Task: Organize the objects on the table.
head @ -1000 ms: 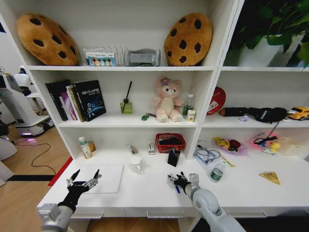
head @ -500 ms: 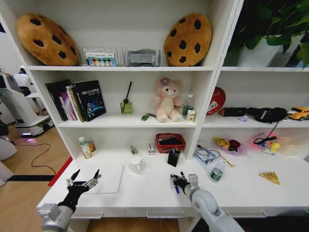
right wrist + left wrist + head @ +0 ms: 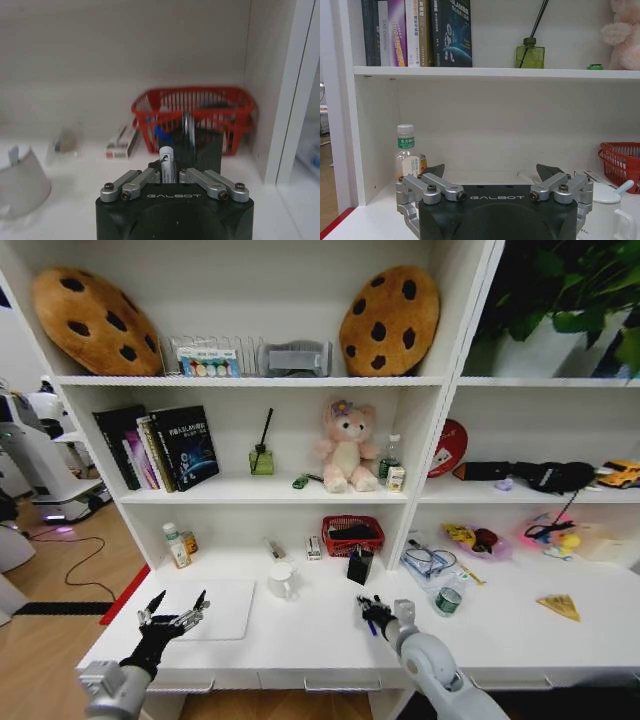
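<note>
The word "GALBOT" is on the black body of the left gripper point(image 3: 490, 176), low in the left wrist view. The same word is on the right gripper point(image 3: 170, 172). Some other labels are too small to read.

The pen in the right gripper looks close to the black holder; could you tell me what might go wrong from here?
1. The right gripper pinches the pen near one end, so it may tilt or slip.
2. The black holder stands just ahead with the red basket right behind it; a misaimed approach could tip the holder or push it into the basket.
3. The white cup stands nearby on the desk and could be knocked over.
</note>
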Tool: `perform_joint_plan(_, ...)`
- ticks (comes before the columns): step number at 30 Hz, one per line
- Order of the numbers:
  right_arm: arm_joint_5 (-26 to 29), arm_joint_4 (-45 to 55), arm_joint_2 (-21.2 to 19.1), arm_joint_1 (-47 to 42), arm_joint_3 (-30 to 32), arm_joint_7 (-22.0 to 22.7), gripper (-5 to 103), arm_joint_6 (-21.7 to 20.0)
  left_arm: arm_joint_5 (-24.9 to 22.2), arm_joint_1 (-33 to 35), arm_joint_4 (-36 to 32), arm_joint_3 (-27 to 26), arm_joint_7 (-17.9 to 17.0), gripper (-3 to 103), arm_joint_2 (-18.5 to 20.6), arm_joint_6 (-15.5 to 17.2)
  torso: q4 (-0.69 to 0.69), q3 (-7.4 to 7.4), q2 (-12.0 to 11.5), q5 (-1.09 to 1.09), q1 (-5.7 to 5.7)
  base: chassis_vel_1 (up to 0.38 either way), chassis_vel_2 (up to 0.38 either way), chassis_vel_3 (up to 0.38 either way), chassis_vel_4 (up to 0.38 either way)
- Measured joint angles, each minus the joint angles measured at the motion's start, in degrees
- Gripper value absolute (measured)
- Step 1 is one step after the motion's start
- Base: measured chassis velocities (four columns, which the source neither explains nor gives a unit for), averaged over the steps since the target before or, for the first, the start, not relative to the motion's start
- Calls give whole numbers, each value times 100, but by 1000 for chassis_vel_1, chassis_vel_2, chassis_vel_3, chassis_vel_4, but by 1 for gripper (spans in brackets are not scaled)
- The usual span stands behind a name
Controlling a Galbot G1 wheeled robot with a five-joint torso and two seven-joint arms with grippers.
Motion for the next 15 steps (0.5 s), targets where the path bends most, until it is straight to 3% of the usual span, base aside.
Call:
perform_joint_plan(3,-338,-279,-25,687,46,-204,12,531,0,0,0,0,0,100,0,0,2,0,0,0,1,0,0,0,0)
perform_joint_plan(15,-558,-1899,296,2163,-388,-452,12,1004,0,0,0,0,0,100,0,0,1,0,-1,-1,1,0,0,0,0)
